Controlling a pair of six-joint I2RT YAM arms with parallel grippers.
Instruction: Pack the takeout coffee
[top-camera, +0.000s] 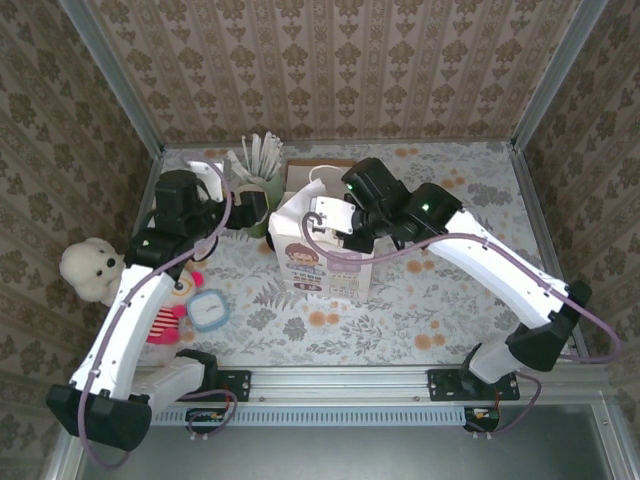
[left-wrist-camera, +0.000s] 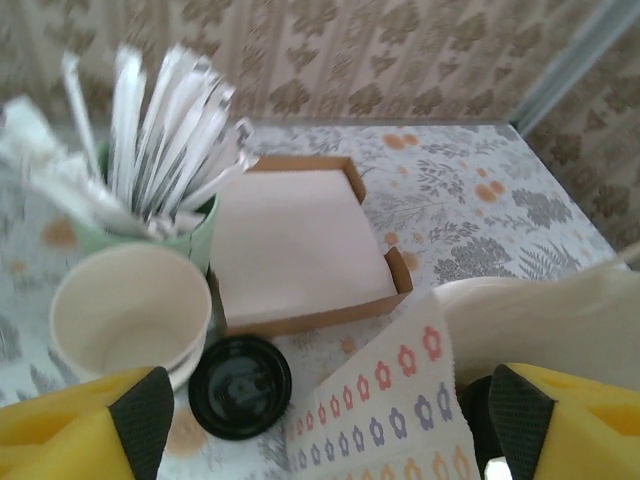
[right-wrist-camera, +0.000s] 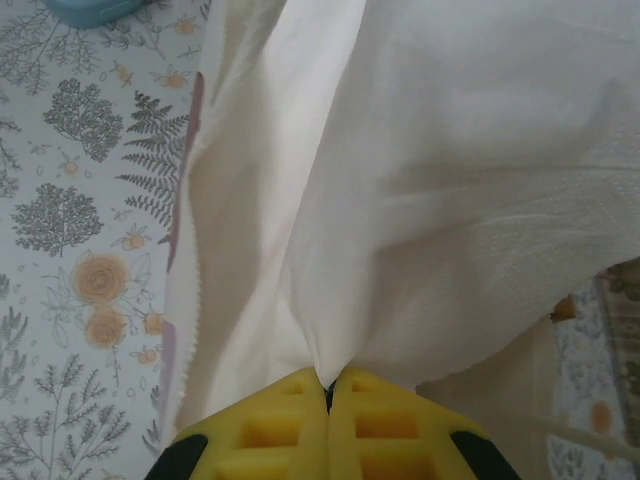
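Pinching is what's seen at the right gripper (right-wrist-camera: 328, 385): its yellow fingertips are pressed flat together with no gap, and a fold of the white paper bag (right-wrist-camera: 450, 150) is clamped between them. The bag's creased wall is spread out straight ahead of that gripper, and the flowered table (right-wrist-camera: 80, 250) is seen off to its left.

The left gripper (left-wrist-camera: 330, 410) is spread wide, with nothing held between the fingers. A loose black lid (left-wrist-camera: 240, 385) is laid flat on the table just ahead of it, nearer its left finger. A stack of lidless cream cups (left-wrist-camera: 130, 310) is stood just beside that lid, further left. A green cup stuffed with wrapped straws (left-wrist-camera: 160, 225) is found right behind the cream cups. A brown box of napkins (left-wrist-camera: 300, 245) is set straight ahead, past the lid. The bag's flower-printed edge is seen close by the right finger.

Where the takeout coffee sits can't be told from these shots.
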